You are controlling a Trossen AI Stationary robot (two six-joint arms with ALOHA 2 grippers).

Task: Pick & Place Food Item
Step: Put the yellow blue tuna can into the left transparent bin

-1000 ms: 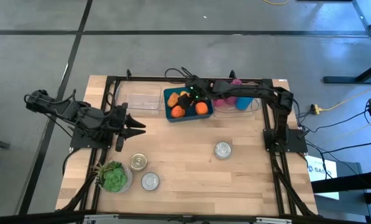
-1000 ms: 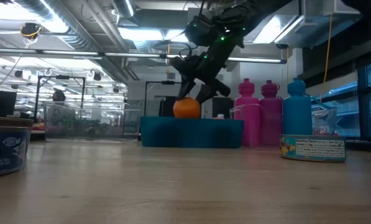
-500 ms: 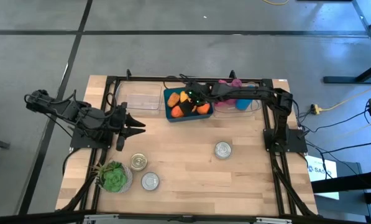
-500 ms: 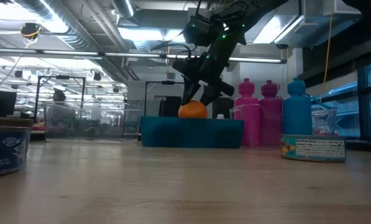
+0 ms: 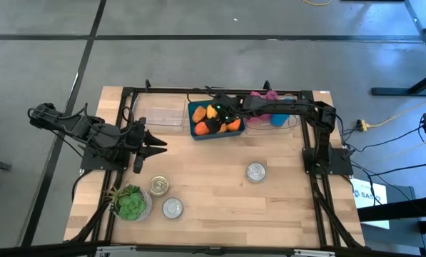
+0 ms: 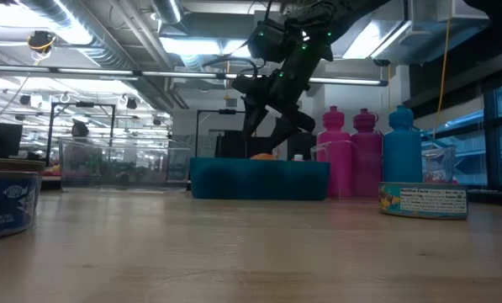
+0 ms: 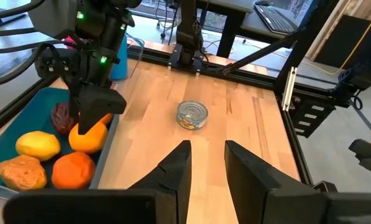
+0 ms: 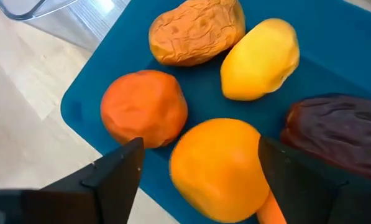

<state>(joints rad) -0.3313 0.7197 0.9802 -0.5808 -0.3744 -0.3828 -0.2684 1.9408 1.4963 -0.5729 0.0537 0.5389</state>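
Orange in far blue tray, btwn released right gripper fingers; left gripper part-open, empty, at table's left

Clutter on my table, off-task

Wooden table. One tin can at 4 o'clock from centre, standing alone. Two more cans at 8 o'clock, just beside a potted succulent. Clear plastic container at 11 o'clock on the far edge. Two pink bottles and a blue bottle at 1 o'clock, upright in a row.
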